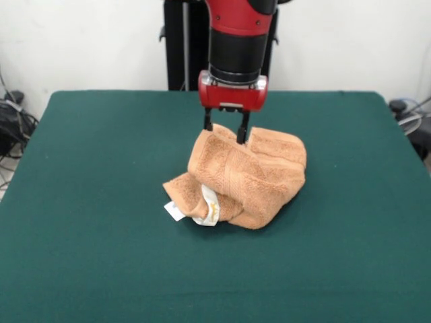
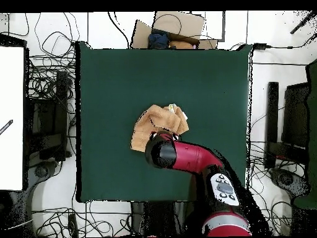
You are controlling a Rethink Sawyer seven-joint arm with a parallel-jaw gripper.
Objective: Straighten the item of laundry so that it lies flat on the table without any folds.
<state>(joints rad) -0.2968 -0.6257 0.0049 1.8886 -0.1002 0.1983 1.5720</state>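
Observation:
The orange-tan towel [image 1: 246, 178] sits bunched and folded near the middle of the dark green table [image 1: 101, 168], drawn up into a peak. Its white tags [image 1: 202, 210] stick out at the lower front left. My gripper [image 1: 225, 128] comes straight down onto the towel's top edge. Its two black fingers [image 1: 242, 129] stand either side of a raised fold. In the overhead view the towel [image 2: 155, 124] lies crumpled at the table's [image 2: 111, 80] centre, and the arm's red and black end [image 2: 164, 152] covers the gripper and the towel's near part.
Green table surface surrounds the towel on all sides. Cables and equipment [image 2: 49, 93] lie off the table's edges. A cardboard box [image 2: 176, 28] sits beyond the table's far edge in the overhead view.

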